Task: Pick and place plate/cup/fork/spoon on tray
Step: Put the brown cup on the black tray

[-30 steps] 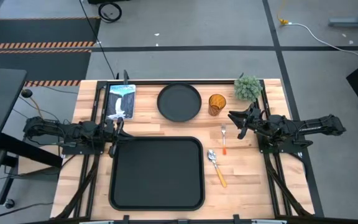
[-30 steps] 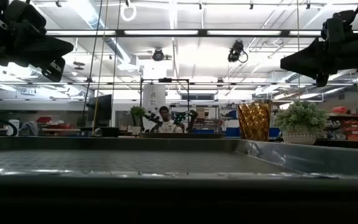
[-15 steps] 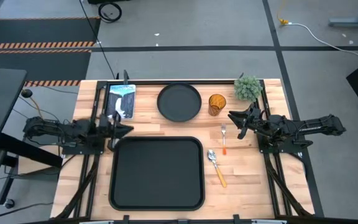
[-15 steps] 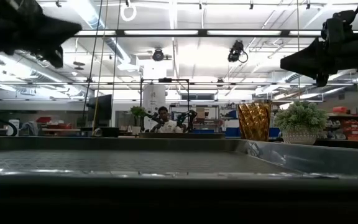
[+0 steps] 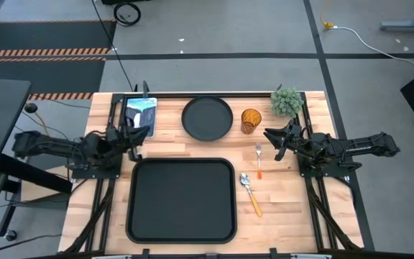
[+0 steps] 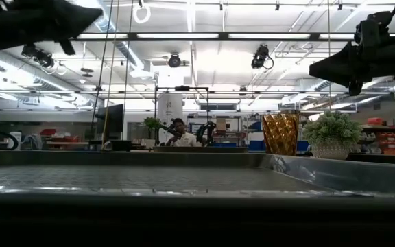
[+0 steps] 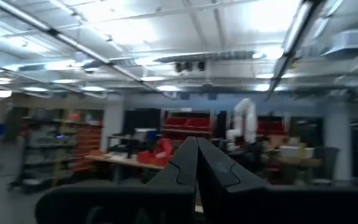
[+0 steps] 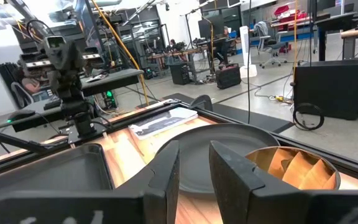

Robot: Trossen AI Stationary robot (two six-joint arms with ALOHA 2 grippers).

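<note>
Wood of the tabletop point(image 5: 167, 147) shows around everything in the high view, and at its left edge the left gripper point(image 5: 144, 132) hangs above the boards with its two fingers point(image 7: 196, 163) pressed together and nothing between them, pointing toward the table's middle just beside a blue-and-white packet point(image 5: 139, 115) that lies flat near the far left corner. To the right of the packet the round black plate point(image 5: 207, 119) sits on the wood near the far edge, apart from the large black rectangular tray point(image 5: 181, 200), which lies nearer the front and fills the middle of the table. Just right of the plate stands the amber cup point(image 5: 251, 120), upright, and beyond it a small green potted plant point(image 5: 286, 101) at the far right corner. In front of the cup the fork point(image 5: 259, 161) lies on the wood with its tines toward the far edge and its red-orange handle toward the front; the spoon point(image 5: 250, 193) lies just right of the tray's edge, bowl nearest the fork's handle, yellow-orange handle angled to the front right. The right gripper point(image 5: 267, 135) hovers above the table just right of the fork and in front of the plant, its fingers point(image 8: 166, 167) a narrow gap apart and holding nothing.
</note>
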